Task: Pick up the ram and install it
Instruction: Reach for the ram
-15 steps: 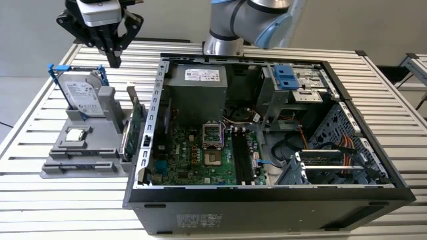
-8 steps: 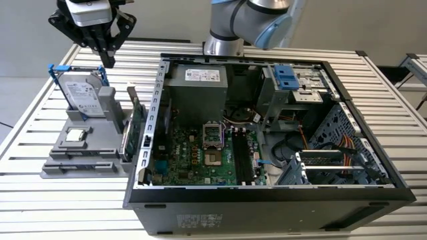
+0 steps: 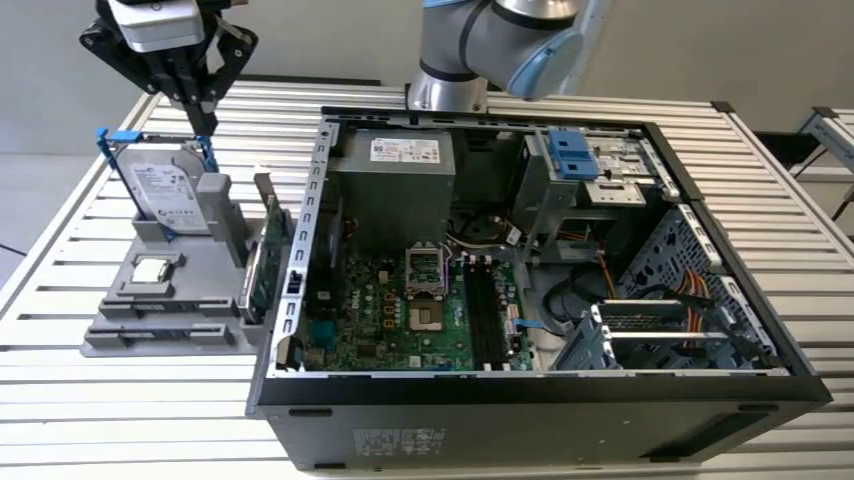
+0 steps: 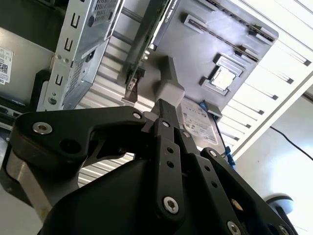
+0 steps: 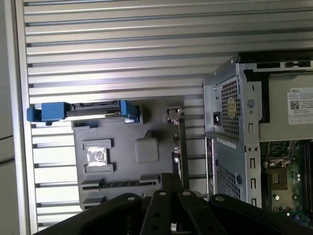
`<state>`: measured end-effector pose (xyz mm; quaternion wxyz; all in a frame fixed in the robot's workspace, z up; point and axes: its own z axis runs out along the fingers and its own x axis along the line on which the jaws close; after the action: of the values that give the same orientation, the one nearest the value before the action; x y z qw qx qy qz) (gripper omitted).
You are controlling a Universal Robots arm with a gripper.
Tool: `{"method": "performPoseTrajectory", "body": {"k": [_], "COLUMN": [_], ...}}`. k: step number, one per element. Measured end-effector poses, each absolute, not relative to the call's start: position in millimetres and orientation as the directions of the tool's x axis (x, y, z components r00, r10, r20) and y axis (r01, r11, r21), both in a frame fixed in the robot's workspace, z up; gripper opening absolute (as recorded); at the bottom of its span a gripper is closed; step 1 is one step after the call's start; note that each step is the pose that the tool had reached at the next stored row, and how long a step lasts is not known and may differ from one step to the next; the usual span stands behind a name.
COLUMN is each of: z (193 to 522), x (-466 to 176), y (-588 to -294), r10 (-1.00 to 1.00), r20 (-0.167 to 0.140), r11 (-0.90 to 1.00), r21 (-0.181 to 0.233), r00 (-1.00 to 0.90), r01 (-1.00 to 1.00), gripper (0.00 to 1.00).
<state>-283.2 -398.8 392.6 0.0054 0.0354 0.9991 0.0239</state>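
1. The black gripper point(image 3: 203, 118) hangs with its fingers drawn together to a point, and nothing shows between them. In both wrist views the black linkage tapers to the same closed tip point(image 4: 164, 105).
2. Directly under the tip stands a silver hard drive in a blue plastic frame point(image 3: 171, 195), upright at the far end of a grey moulded parts fixture point(image 3: 120, 335). The tip is above the drive's top edge, apart from it.
3. The ram point(image 3: 250, 285), a long thin olive-green stick, appears to stand on edge in a slotted holder across the fixture's end opposite the hard drive. It is just beside a larger green expansion card with a metal bracket point(image 3: 276, 250) and well apart from the gripper.
4. A small square silver processor chip point(image 3: 156, 268) lies flat in a recess of the fixture.
5. On the exterior view's right of the fixture lies an open black computer case point(image 3: 534, 405), its green motherboard point(image 3: 387, 320) exposed.
6. Everything rests on a slatted aluminium table point(image 3: 80, 400).
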Motion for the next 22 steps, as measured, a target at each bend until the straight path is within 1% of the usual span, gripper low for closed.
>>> {"method": "performPoseTrajectory", "body": {"k": [22], "z": [393], "x": [-316], "y": [-399], "r10": [0.070], "r20": [-0.009], "r11": [0.996], "r21": [0.048], "r00": [-0.997], "r01": [0.070], "gripper": [0.00]}}
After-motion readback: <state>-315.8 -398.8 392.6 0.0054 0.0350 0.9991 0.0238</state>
